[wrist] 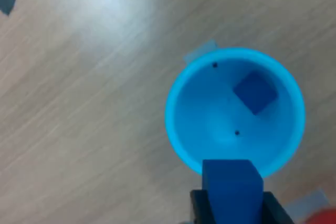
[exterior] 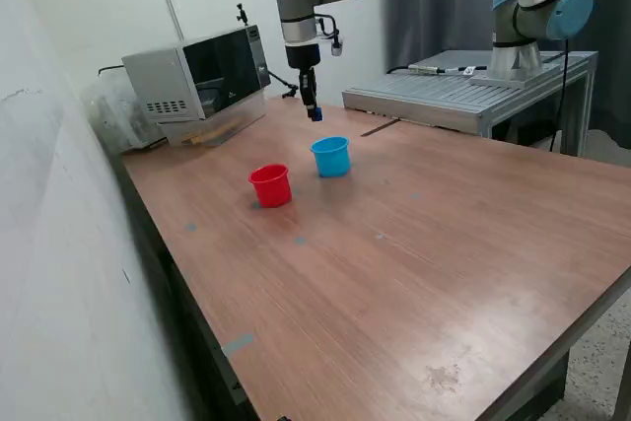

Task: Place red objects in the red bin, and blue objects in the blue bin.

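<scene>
1. The gripper [exterior: 314, 112] hangs over the blue cup [exterior: 331, 157], fingers clamped on a small blue cube [wrist: 231, 182].
2. A 2nd blue cube [wrist: 255, 92] lies inside the blue cup. So 1 blue is done, and 1 is prob. about to drop.
3. The red cup [exterior: 270, 185] stands just beside the blue cup, on the exterior view's left. I can't see inside it.
4. No red cubes show on the table [exterior: 414, 273], so maybe they're in the red cup.
5. Count: 2 cups, 2 blue cubes, 0 red cubes seen.
</scene>
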